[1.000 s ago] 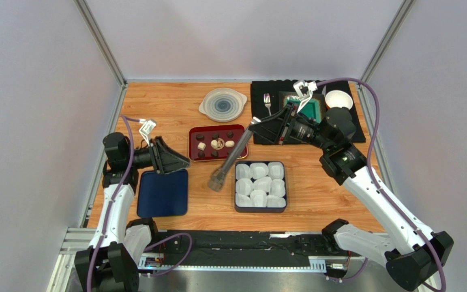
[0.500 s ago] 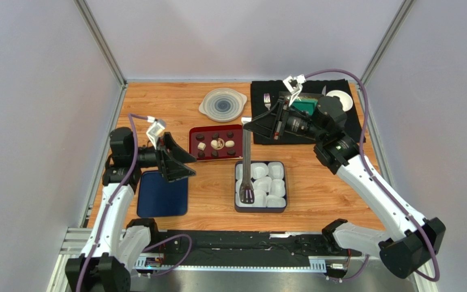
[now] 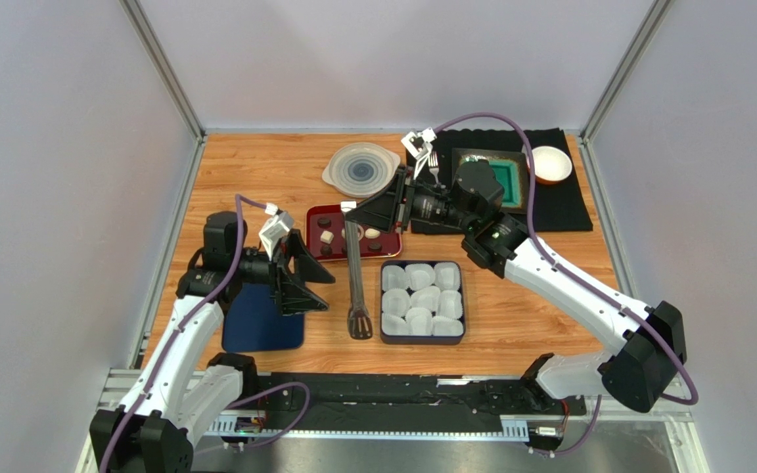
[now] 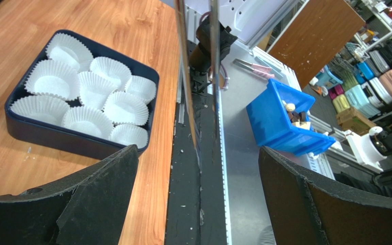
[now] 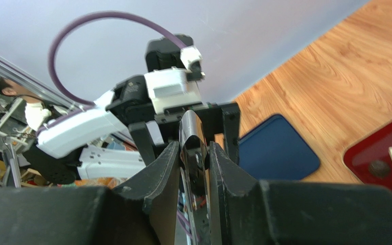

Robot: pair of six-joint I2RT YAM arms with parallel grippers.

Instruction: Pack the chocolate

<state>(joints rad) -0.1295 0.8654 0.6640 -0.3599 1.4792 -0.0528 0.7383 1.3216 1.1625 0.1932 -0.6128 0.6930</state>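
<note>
Now your right gripper (image 3: 356, 208), clamped on the tongs (image 3: 355, 281), has swung them off the cup box (image 3: 422, 340) to its left, and your left gripper (image 3: 315, 284) has spread wide beside them, suggesting a handover, while the chocolate (image 3: 327, 238) sits unpacked on the red tray (image 3: 311, 246) beyond.

Brown and cream chocolate pieces (image 3: 326, 237) lay in a red rectangular tray (image 3: 395, 252). Before it and rightward stood a dark blue box (image 3: 422, 340) holding white paper cups (image 3: 422, 299), with a flat blue lid (image 3: 249, 330) to its left. Behind the tray lay a round clear lid (image 3: 361, 168).
</note>
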